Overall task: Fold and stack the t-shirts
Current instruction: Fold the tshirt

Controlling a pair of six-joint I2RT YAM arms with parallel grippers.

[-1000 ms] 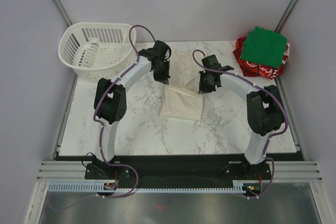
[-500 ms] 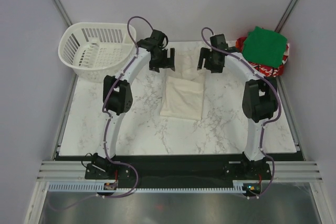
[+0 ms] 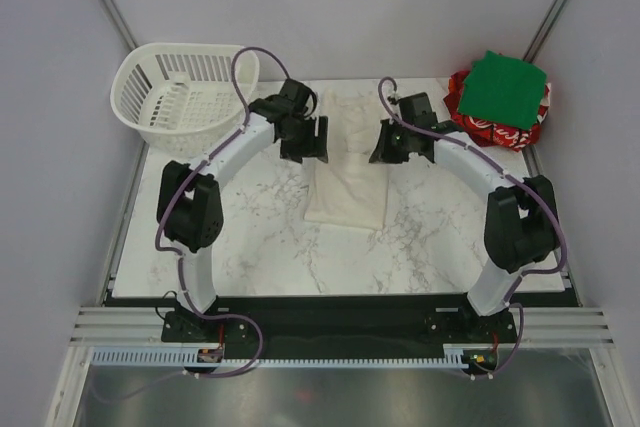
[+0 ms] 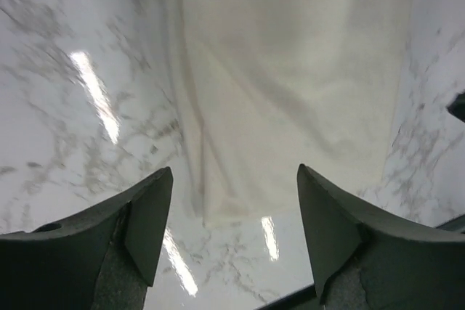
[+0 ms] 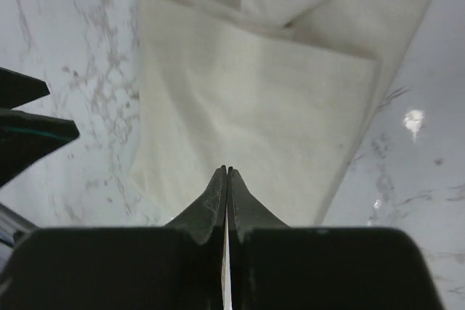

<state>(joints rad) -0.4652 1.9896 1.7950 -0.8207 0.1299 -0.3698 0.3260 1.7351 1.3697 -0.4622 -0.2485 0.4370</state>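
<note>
The cream t-shirt (image 3: 346,190) lies folded in a long rectangle in the middle of the table, and it also shows as the cream t-shirt (image 4: 290,85) and the cream t-shirt (image 5: 247,107) in the wrist views. My left gripper (image 3: 308,140) hovers by the shirt's far left corner; the left gripper (image 4: 234,179) is open and holds nothing. My right gripper (image 3: 396,145) hangs over the far right corner; the right gripper (image 5: 227,171) is shut on nothing, above the cloth. The green t-shirt (image 3: 507,88) rests folded on the red t-shirt (image 3: 487,129) at the back right corner.
A white slotted basket (image 3: 180,95) stands at the back left corner, partly off the marble table (image 3: 200,237). Grey walls close in both sides and the back. In the right wrist view, the left gripper's finger (image 5: 33,136) shows at the left edge.
Both grippers let go of the cream shirt's far edge, lifted toward the back and opened. They have since come back over the shirt's far corners, and the right one has shut.
</note>
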